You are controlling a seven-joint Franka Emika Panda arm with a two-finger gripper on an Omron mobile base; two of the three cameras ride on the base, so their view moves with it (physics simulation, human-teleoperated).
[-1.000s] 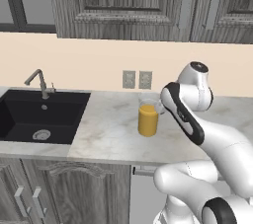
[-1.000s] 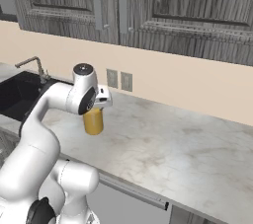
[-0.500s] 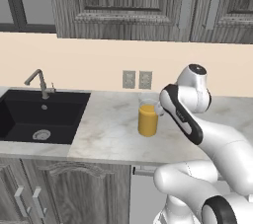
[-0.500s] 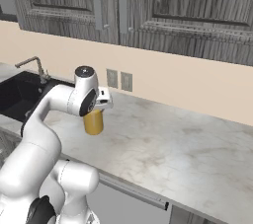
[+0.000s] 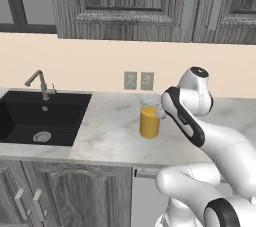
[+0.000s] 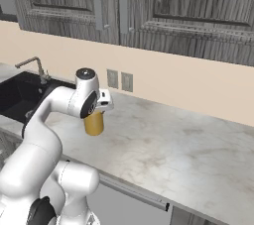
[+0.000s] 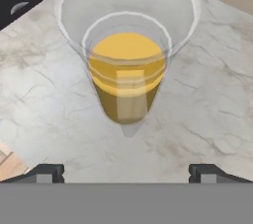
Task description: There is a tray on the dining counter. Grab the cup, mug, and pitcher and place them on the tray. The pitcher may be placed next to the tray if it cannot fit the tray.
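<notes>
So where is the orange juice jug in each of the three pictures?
Left base view: the pitcher stands mid-picture on the marble worktop, just left of the white arm.
Right base view: it is left of centre, partly behind the arm's hand.
Hand view: seen from above, upper middle, ahead of the open gripper.
Shared landmark: the wall sockets behind it, with the black sink off to one side.

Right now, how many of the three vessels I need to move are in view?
1: the pitcher, standing upright on the marble worktop right of the sink, below the wall outlets, with the open gripper above it. Others may be out of frame.
</notes>
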